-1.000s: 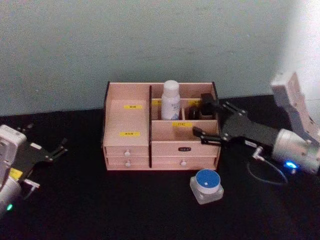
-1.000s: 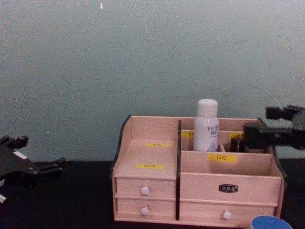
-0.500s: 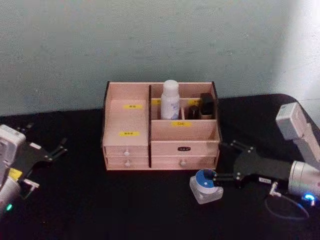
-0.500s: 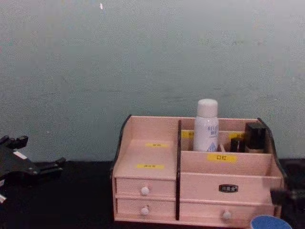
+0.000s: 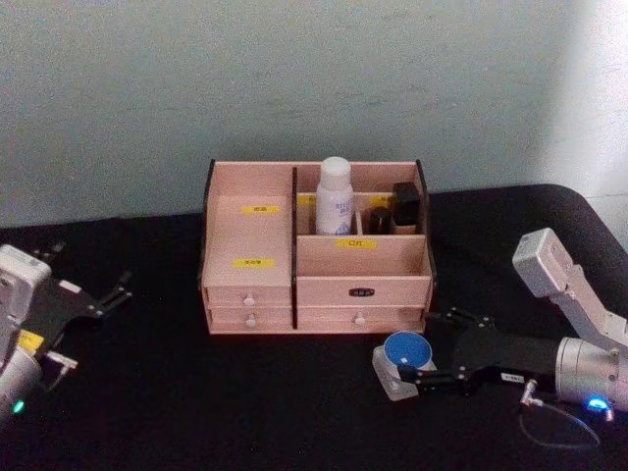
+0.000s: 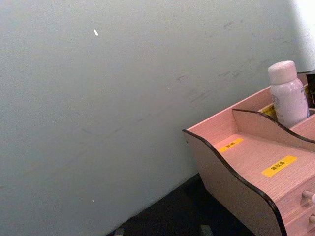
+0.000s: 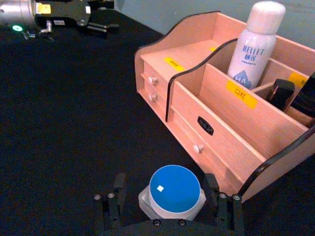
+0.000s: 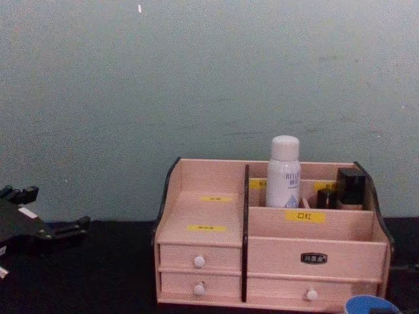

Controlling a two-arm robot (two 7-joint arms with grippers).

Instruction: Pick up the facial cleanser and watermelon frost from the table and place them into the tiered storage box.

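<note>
Your right gripper has slid in since half a second ago, spread fingers now flanking the watermelon frost at 5 o'clock of the tiered storage box, contact unclear, the chest view cropping the jar, your left gripper parked, spread, at 9 o'clock.

A pale grey-green, faintly scuffed plaster wall spans the far side behind a matte black tabletop; brighter light washes the wall's right end.
</note>
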